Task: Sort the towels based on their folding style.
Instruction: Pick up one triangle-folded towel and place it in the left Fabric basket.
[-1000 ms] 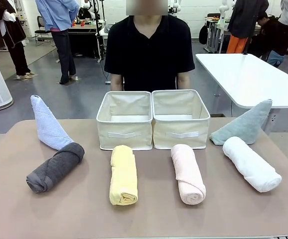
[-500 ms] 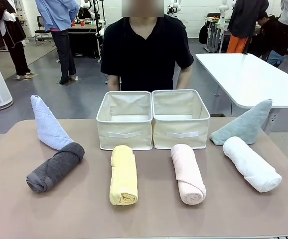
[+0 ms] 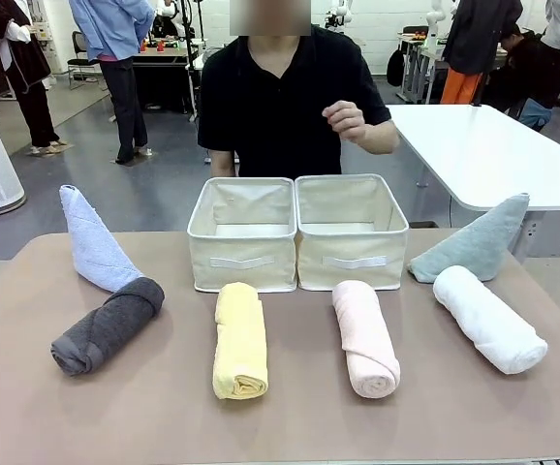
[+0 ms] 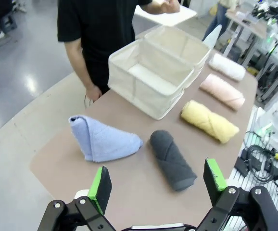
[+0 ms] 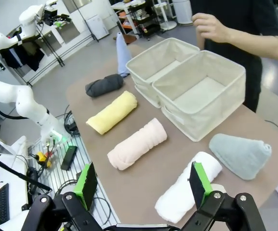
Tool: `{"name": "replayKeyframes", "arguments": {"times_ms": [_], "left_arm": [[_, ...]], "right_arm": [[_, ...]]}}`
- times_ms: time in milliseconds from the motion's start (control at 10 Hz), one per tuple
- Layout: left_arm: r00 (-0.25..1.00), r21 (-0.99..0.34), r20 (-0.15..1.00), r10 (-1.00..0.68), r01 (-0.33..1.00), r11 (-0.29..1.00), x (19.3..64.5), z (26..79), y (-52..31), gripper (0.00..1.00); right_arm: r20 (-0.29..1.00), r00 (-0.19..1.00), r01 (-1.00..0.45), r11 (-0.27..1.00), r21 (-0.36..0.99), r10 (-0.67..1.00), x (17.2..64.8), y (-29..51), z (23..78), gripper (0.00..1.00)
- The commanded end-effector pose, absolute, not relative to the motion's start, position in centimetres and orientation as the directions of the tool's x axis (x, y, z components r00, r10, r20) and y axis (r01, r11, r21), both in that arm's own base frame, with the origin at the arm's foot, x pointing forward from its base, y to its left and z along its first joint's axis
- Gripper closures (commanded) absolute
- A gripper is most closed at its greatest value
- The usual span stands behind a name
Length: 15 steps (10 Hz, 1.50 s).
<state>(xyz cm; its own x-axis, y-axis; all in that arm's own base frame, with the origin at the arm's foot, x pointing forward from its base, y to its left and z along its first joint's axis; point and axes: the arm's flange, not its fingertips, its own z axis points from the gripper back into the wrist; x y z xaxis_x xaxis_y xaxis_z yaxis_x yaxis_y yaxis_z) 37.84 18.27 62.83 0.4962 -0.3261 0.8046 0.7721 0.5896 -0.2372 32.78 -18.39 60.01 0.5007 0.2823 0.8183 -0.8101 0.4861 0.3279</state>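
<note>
Along the table's front lie several rolled towels: dark grey [image 3: 106, 326], yellow [image 3: 239, 339], pink [image 3: 365, 337] and white [image 3: 488, 318]. A light blue cone towel [image 3: 93, 242] stands at the left and a grey-blue cone [image 3: 476, 242] at the right. My left gripper [image 4: 157, 182] hangs open high above the table's left end, over the dark grey roll [image 4: 172, 159] and the blue cone [image 4: 103, 139]. My right gripper [image 5: 143, 184] is open too, high above the white roll [image 5: 189, 187] and pink roll [image 5: 138, 143]. Neither holds anything.
Two beige fabric baskets [image 3: 243, 260] [image 3: 353, 260] stand side by side at the far middle, both with nothing inside. Behind them a person in black has one hand [image 3: 346, 121] raised at chest height. A white table [image 3: 493, 155] stands off to the right.
The person has lifted one hand from behind the baskets up to chest height. The towels and both grippers are as before.
</note>
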Motion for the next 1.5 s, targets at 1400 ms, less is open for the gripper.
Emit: {"name": "replayKeyframes", "arguments": {"times_ms": [1400], "left_arm": [[0.518,-0.219,0.777,-0.358,0.755,0.618,38.3,62.36,17.97,0.0]], "right_arm": [[0.814,0.503,-0.801,0.509,0.313,0.29,32.83,-18.58,60.18,0.0]]}}
